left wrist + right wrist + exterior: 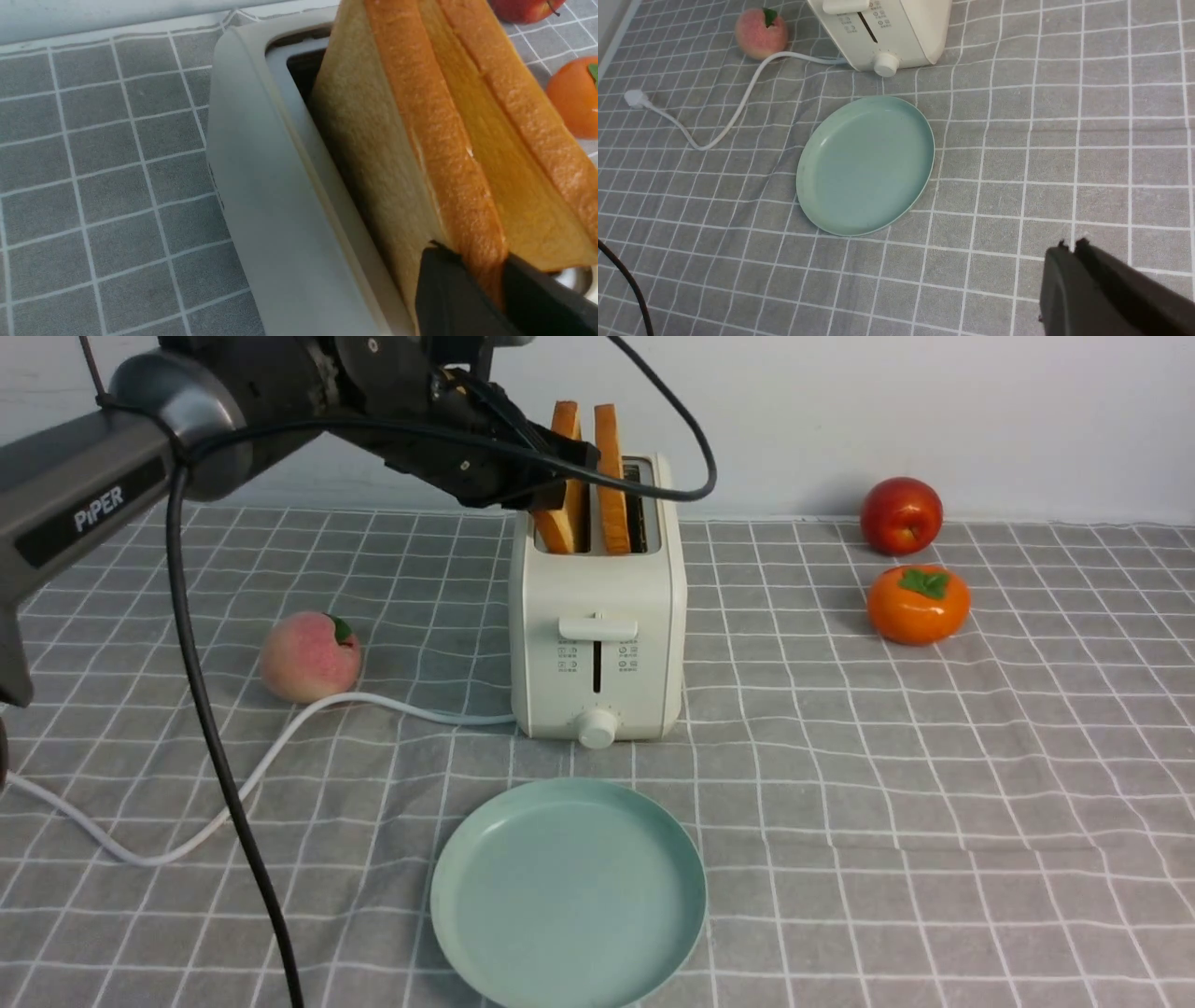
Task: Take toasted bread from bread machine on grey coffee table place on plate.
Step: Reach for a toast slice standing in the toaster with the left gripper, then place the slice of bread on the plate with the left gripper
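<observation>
Grey coffee table (934,784) is bearing the bread machine (597,616); we are pinching its left toasted bread (566,422) with our left gripper (473,254), while our right gripper (1072,243) is pressing its fingers together.

Open grey coffee table (934,859): lower right. Obstructions: bread machine (597,644) centre; plate (568,896) below; peach (310,656), cord (439,715) left; apple (901,515), persimmon (918,605) upper right.

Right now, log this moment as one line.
left gripper shut on left toast | other toast in bread machine | plate bare | right gripper shut, holding nothing
</observation>
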Tool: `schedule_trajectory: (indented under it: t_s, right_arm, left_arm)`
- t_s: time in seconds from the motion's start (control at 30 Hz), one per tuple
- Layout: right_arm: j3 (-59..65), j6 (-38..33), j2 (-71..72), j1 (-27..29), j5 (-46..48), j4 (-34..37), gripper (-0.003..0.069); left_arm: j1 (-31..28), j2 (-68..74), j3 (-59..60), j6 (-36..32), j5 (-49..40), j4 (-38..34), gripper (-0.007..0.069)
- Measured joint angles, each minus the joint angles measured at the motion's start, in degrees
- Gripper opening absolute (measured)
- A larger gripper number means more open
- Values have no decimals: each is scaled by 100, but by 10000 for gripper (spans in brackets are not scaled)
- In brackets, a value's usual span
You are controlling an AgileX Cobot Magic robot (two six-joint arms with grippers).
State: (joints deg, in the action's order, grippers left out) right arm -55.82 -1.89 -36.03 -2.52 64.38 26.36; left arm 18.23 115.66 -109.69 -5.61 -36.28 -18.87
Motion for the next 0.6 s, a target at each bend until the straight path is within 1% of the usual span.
schedule_trajectory:
  t_s: [0.17,0.27,0.33,0.37,0.4,0.43,0.5,0.6]
  right_arm:
    - [0,0,0,0,-45,-67,27]
    - [0,0,0,0,-65,-104,30]
    - [0,0,0,0,-103,-111,32]
    - [3,5,0,0,-135,-111,33]
    - [3,5,0,0,-150,-111,33]
    - [25,5,0,0,-220,-111,33]
    - [70,11,0,0,-319,-111,33]
    - [162,90,0,0,-465,-106,33]
  left_arm:
    - [-11,-735,6,16,-362,303,67]
    - [-18,-1477,-2,53,-946,478,67]
    - [-18,-1962,-2,238,-1405,517,67]
    - [-18,-2260,26,418,-1821,522,67]
    - [-18,-2308,37,449,-1875,522,67]
    - [-18,-2675,213,682,-2236,514,67]
    - [-18,-3098,699,906,-2412,457,67]
    - [-18,-3504,1617,993,-2223,232,67]
